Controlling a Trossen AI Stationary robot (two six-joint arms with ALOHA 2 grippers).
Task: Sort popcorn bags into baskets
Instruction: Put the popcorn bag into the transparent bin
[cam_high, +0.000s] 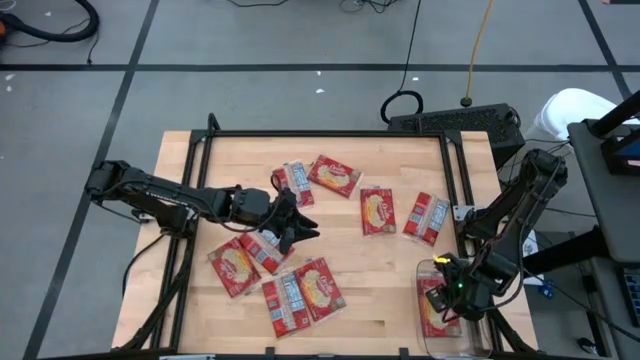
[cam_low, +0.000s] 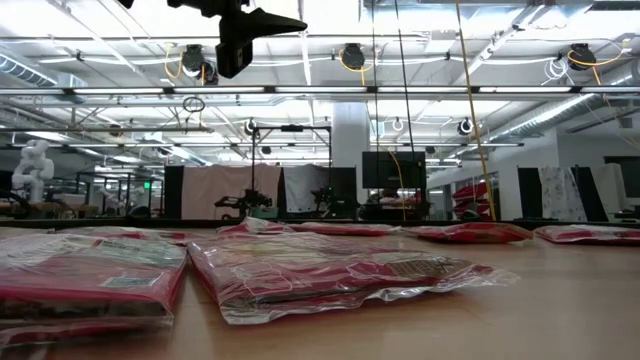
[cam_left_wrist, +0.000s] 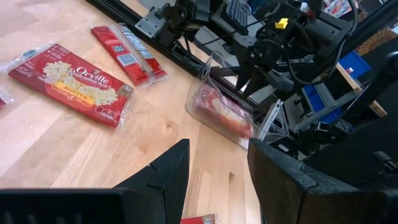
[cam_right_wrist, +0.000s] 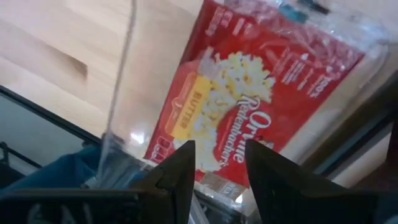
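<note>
Several red popcorn bags (cam_high: 335, 175) lie flat on the wooden table, spread from near its far edge toward the near edge; two of them (cam_left_wrist: 68, 78) show nearly whole in the left wrist view. The clear basket (cam_high: 428, 335) stands at the table's near right corner with a popcorn bag (cam_right_wrist: 230, 106) lying in it, picture face up. My right gripper (cam_right_wrist: 221, 152) hangs open just above that bag, fingers pointing steeply down. My left gripper (cam_high: 300, 225) hovers open over the bags at the table's middle, high above them (cam_low: 250, 35), nothing between its fingers (cam_left_wrist: 217, 155).
A black frame (cam_high: 330, 133) runs along the table's far, left and right sides. The basket's clear wall (cam_right_wrist: 121, 81) stands close beside my right gripper. Bare wood lies between the middle bags and the basket. Cables and equipment sit beyond the right edge.
</note>
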